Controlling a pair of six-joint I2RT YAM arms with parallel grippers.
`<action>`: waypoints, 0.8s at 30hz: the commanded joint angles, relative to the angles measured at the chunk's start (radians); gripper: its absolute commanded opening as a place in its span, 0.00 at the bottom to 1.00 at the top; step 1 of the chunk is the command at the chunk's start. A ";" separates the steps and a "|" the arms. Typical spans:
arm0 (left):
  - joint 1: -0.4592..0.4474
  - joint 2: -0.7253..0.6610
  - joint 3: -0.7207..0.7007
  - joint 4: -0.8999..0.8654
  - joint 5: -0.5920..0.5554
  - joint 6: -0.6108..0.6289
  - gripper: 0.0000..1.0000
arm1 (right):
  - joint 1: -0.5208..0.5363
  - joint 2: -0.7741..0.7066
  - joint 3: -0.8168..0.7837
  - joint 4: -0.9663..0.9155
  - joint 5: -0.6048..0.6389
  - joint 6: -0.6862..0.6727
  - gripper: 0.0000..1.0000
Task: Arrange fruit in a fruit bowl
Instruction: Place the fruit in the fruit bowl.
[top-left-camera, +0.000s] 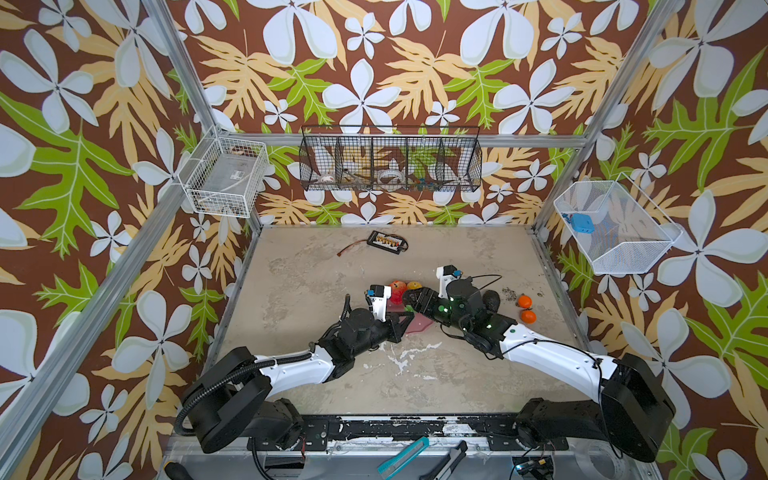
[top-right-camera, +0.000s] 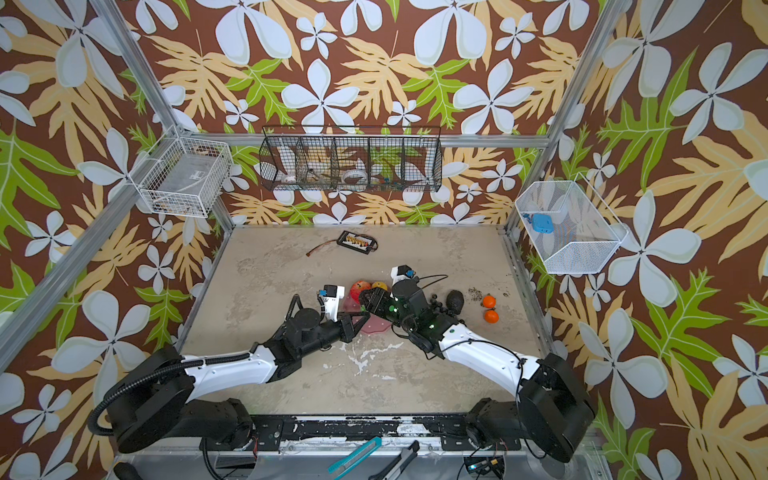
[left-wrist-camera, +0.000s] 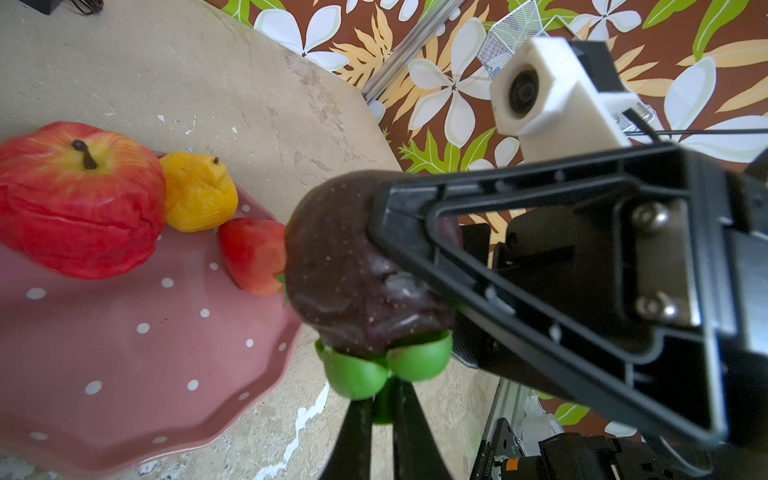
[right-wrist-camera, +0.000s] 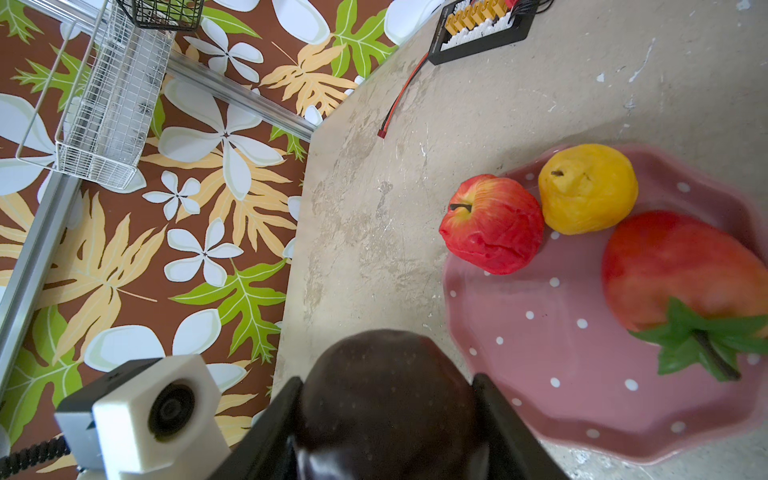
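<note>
Purple, nearly black, glossy with fine pale specks: the dark purple toy fruit (left-wrist-camera: 340, 266) is clamped round its belly by my right claw (right-wrist-camera: 386, 399). It hangs clear of the mottled beige counter (top-left-camera: 311, 291), close to the rim of the shallow pink polka-dot dish (right-wrist-camera: 561, 374). My left claw (left-wrist-camera: 384, 415) is pinched shut on the fruit's green rubbery stem and cap (left-wrist-camera: 357, 374), so both claws hold the one fruit.

I judge that only one claw should carry it. The stem looks thin and bendy, so I would trust the belly grip. If this is a handover, the right jaws should loosen slowly while the left holds steady, with no tugging apart. In both top views the dish is bare at its 6 o'clock, so I would set the fruit low there, laid on its side so it cannot roll.

The dish looks smooth and glazed, with a scalloped edge. At its 12 o'clock sits the red apple (left-wrist-camera: 79, 199), its streaked skin wrinkled like paper. The dimpled yellow pear (left-wrist-camera: 197, 191) rests against it at 1 o'clock, and the matte red strawberry (left-wrist-camera: 253, 257) is just beside that. Two small oranges (top-left-camera: 525, 301) and the dark pebbly avocado (top-left-camera: 492, 300) lie on the counter out at 3 o'clock.
</note>
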 joint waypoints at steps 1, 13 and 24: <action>0.000 -0.004 0.002 0.017 -0.012 0.002 0.05 | 0.001 -0.005 0.000 0.015 0.000 -0.005 0.59; 0.000 -0.021 0.000 -0.066 -0.034 0.030 0.00 | 0.001 -0.020 0.015 -0.038 0.029 -0.051 0.82; 0.000 -0.145 -0.025 -0.317 -0.043 0.047 0.00 | 0.000 -0.183 0.006 -0.230 0.291 -0.283 0.87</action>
